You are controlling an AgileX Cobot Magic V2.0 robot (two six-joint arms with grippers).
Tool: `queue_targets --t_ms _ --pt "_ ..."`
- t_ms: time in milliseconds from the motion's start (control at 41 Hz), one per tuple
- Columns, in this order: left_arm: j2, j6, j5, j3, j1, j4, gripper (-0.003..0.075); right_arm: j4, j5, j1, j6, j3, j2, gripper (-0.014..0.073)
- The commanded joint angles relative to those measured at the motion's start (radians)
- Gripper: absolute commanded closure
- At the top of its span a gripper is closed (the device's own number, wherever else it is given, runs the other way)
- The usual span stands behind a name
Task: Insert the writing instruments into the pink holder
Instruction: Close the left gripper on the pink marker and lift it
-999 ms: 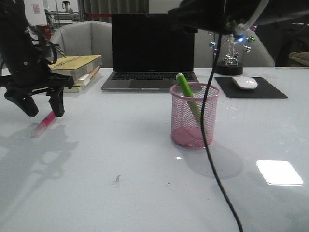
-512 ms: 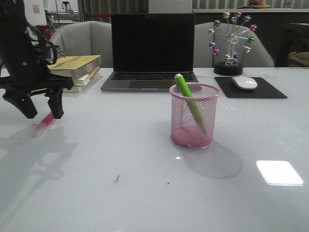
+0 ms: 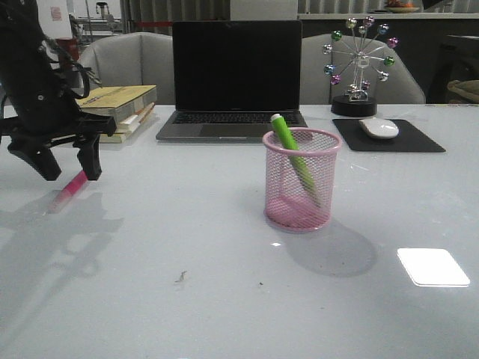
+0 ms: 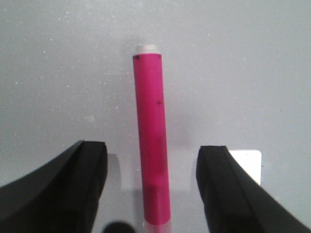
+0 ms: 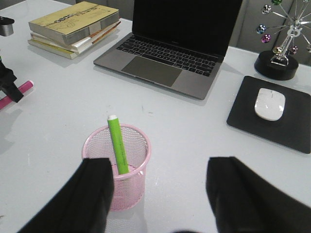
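The bright pink marker lies flat on the white table at the left. My left gripper hangs open just over it, one finger on each side, not touching. In the left wrist view the pink marker runs lengthwise between the two black fingers, its white end pointing away. The pink mesh holder stands mid-table with the lime green marker leaning inside it, white tip up. My right gripper is open and empty, drawn back and up, short of the holder and the green marker; it is out of the front view.
A laptop sits at the back centre, with a stack of books to its left. A white mouse on a black pad and a ferris-wheel ornament are at the back right. A bright reflection shows front right.
The right arm and its cable have pulled up out of the front view, leaving the green marker in the holder. The left gripper has stayed open over the pink marker.
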State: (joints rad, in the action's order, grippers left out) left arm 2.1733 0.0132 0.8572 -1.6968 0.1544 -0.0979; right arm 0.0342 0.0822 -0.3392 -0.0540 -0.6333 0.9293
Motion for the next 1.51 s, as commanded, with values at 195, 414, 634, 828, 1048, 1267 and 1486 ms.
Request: queue_targets --t_ms 195,414,634,828,1048,1267,1486 --pt "-0.060 0.019 -0.038 -0.031 -0.013 -0.018 0.0265 -0.012 -0.054 0.005 -0.004 -0.027 -0.019 0.0071" --pt "-0.054 0.019 -0.017 -0.090 -0.013 -0.018 0.0265 -0.012 -0.036 0.005 -0.004 -0.027 -0.019 0.0071" --pt "0.015 0.015 0.111 -0.158 -0.011 -0.023 0.0265 -0.012 -0.025 0.005 -0.004 -0.027 -0.019 0.0071" --pt "0.015 0.015 0.116 -0.158 -0.011 -0.023 0.0265 -0.012 -0.025 0.005 -0.004 -0.027 -0.019 0.0071" --pt "0.015 0.015 0.134 -0.158 -0.009 -0.010 0.0265 -0.012 -0.024 0.005 -0.004 -0.027 -0.019 0.0071" --pt "0.015 0.019 0.115 -0.158 0.017 0.024 0.0265 -0.012 -0.021 0.005 -0.004 -0.027 -0.019 0.0071" --pt "0.057 0.021 0.163 -0.158 0.021 0.024 0.0265 -0.012 -0.017 0.005 -0.004 -0.027 -0.019 0.0071"
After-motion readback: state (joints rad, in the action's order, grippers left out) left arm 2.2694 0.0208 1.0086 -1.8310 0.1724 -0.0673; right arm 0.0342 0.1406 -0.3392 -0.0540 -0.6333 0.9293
